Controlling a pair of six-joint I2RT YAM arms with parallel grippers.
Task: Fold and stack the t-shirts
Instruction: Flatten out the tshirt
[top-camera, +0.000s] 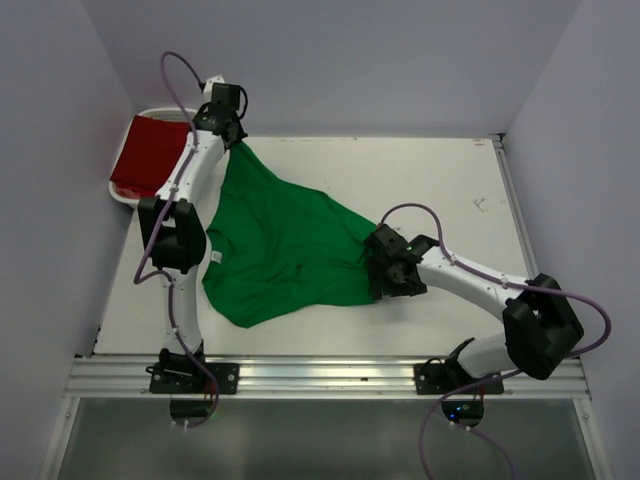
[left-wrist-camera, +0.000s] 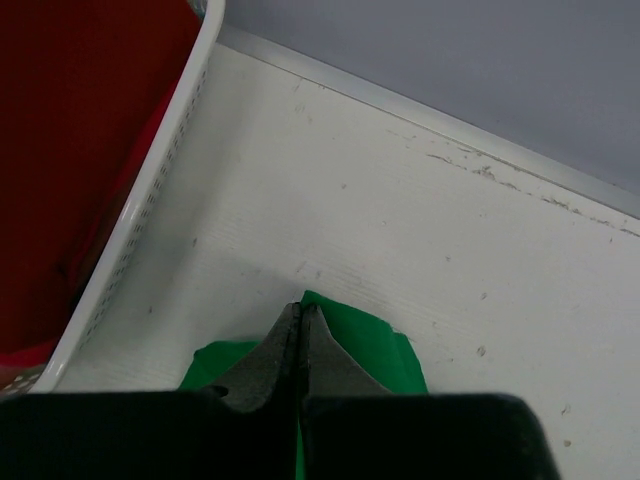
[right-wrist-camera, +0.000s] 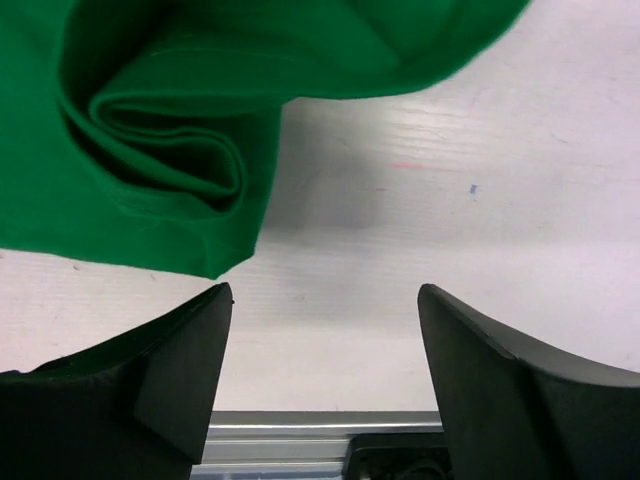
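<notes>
Left gripper (top-camera: 232, 140) has its jaws pressed tight together, and they're clamped on a corner of the green t-shirt (top-camera: 280, 250). In the left wrist view a bit of green cloth (left-wrist-camera: 360, 340) pokes out on both sides of the closed fingertips (left-wrist-camera: 290, 335), held up above the white table (top-camera: 430, 190). That arm is reaching to the far left part of the table, so the shirt gets pulled into a narrow point up there, just beside the white slatted basket (top-camera: 125, 195). From that point the shirt fans out wide across the middle of the table, lying mostly flat but rumpled, with its small white neck label (top-camera: 214, 258) showing near the left edge. The dark red t-shirt (top-camera: 150, 150) sits inside the basket, at the table's far left corner, and it fills most of the basket in the left wrist view (left-wrist-camera: 80, 150). Right gripper (top-camera: 378, 275) is at the shirt's right-hand tip, and its jaws are spread wide apart with nothing between them. In the right wrist view (right-wrist-camera: 325, 290) a folded, bunched edge of the green cloth (right-wrist-camera: 150, 130) lies on the table just ahead of the left finger, not touching either one.
</notes>
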